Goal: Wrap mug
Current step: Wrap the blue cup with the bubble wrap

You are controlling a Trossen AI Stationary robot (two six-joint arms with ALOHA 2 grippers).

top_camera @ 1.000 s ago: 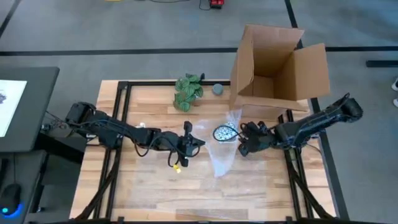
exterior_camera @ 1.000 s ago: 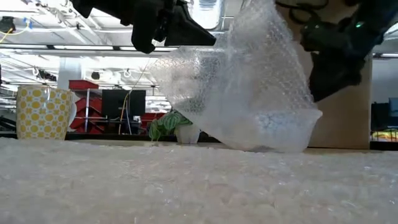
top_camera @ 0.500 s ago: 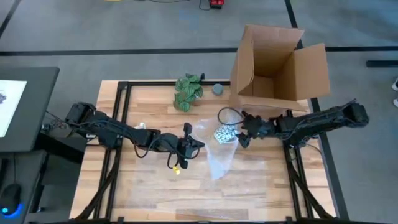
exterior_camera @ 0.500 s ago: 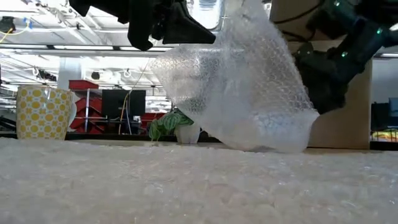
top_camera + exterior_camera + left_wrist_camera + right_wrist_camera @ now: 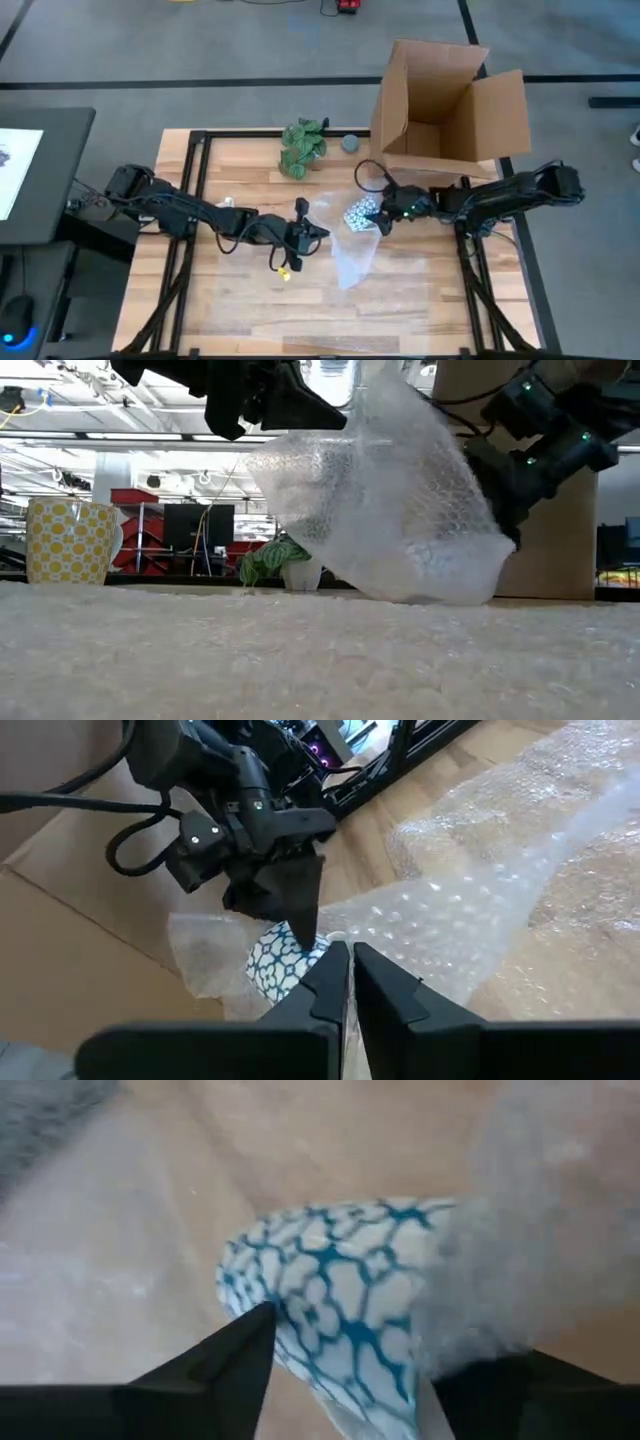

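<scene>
The mug (image 5: 358, 213), white with a blue net pattern, lies tipped at the table's middle, partly under a clear bubble wrap sheet (image 5: 350, 252). My right gripper (image 5: 383, 217) comes at it from the table's right, with the mug (image 5: 340, 1310) between its fingers. My left gripper (image 5: 320, 232) is just left of the mug, shut on the wrap, which it holds raised (image 5: 390, 500) over the mug. The wrap's lower part lies on the table. My left gripper pinches an edge of the bubble wrap (image 5: 365, 955) between its two fingers, coming level from the table's left. The sheet rises to the fingers and drapes down over the mug. My right gripper has the mug's patterned side (image 5: 300, 1350) between its fingers, slanting down from the right. One finger (image 5: 225, 1365) is bare against it; the other is behind wrap. The mug is tilted.
An open cardboard box (image 5: 445, 100) stands at the far right, close behind my right arm. A green leafy bunch (image 5: 303, 146) and a small grey round object (image 5: 351, 143) sit near the far edge. The near half of the wooden table (image 5: 400, 310) holds only wrap.
My right gripper has gone toward the far edge and a little to the left, turning as it went. The mug has tipped with it; its patterned side showed before, and still shows now. The wrap over it has shifted slightly.
</scene>
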